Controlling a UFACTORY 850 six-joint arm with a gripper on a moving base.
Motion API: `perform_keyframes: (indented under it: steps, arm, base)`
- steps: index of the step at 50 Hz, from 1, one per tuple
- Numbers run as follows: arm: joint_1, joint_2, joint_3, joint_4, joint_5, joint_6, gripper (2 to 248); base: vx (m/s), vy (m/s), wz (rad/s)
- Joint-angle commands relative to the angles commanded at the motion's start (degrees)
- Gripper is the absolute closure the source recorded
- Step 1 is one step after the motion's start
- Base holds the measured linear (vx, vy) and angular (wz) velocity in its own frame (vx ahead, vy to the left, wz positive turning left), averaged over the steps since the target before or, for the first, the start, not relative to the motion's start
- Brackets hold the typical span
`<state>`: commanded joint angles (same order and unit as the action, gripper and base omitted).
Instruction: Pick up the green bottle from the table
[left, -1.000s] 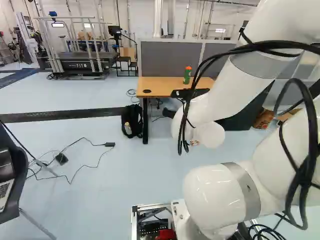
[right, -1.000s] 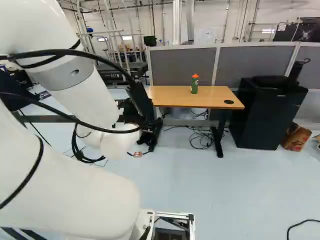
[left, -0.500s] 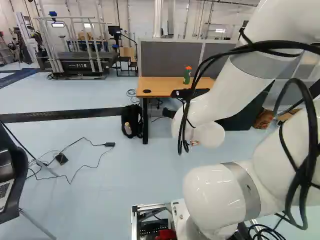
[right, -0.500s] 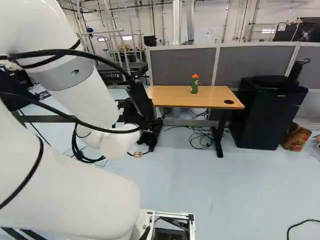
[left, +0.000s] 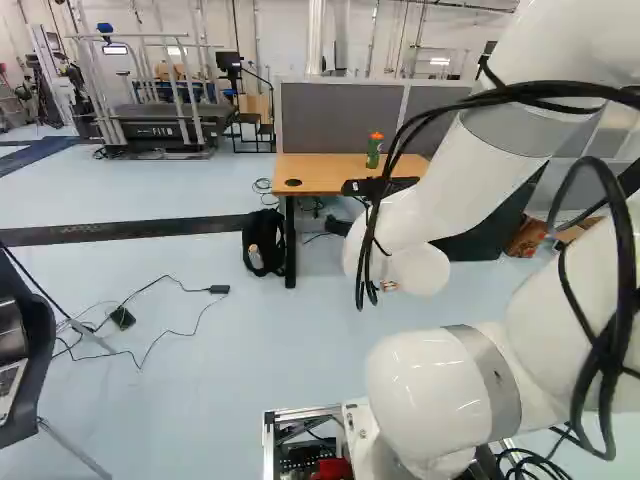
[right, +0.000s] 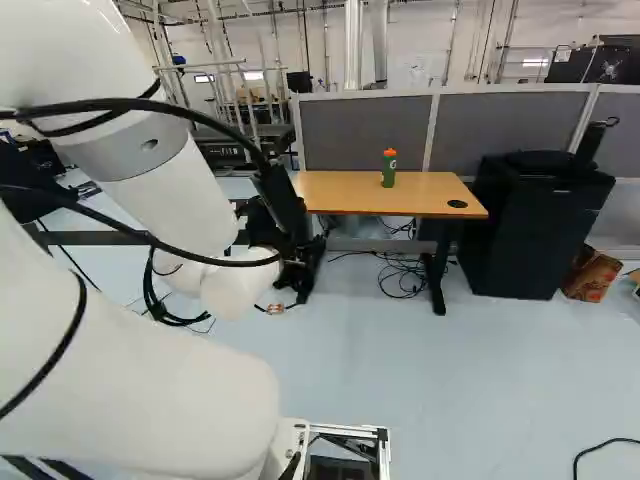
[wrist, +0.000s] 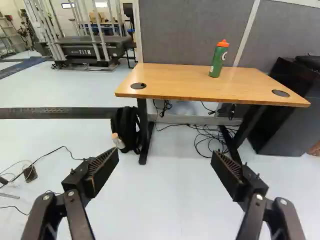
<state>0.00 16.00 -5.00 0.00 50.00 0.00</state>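
Observation:
The gripper (right: 290, 275) hangs at the arm's end in the right base view, short of the table and a little higher than its top. In the wrist view the gripper (wrist: 165, 172) stands wide open with nothing between its fingers. The green bottle (right: 389, 170) with an orange cap stands upright toward the back of the wooden table (right: 335, 190). Seen from the wrist, the green bottle (wrist: 218, 61) is well ahead of the gripper, beyond the table's front edge, nothing touching it.
Grey partition panels (right: 365, 130) rise behind the table. A black cabinet (right: 530, 230) stands beside it. A black backpack (wrist: 126, 127) leans by one table leg, and cables (wrist: 207, 137) lie on the floor underneath. A treadmill (left: 155, 125) is farther off.

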Motion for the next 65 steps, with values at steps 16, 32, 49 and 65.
perform_keyframes:
  steps: [16,32,49,65]
  arm:
    - [0.0,0.0,0.0,0.0,0.0,0.0,3]
    - [0.0,0.0,0.0,0.0,0.0,0.0,3]
    - [0.0,0.0,0.0,0.0,0.0,0.0,3]
    - [0.0,0.0,0.0,0.0,0.0,0.0,3]
  base:
    - [0.090,-0.028,-0.120]
    - [0.135,-0.044,-0.225]
    - [0.141,-0.043,-0.224]
    - [0.157,-0.020,-0.113]
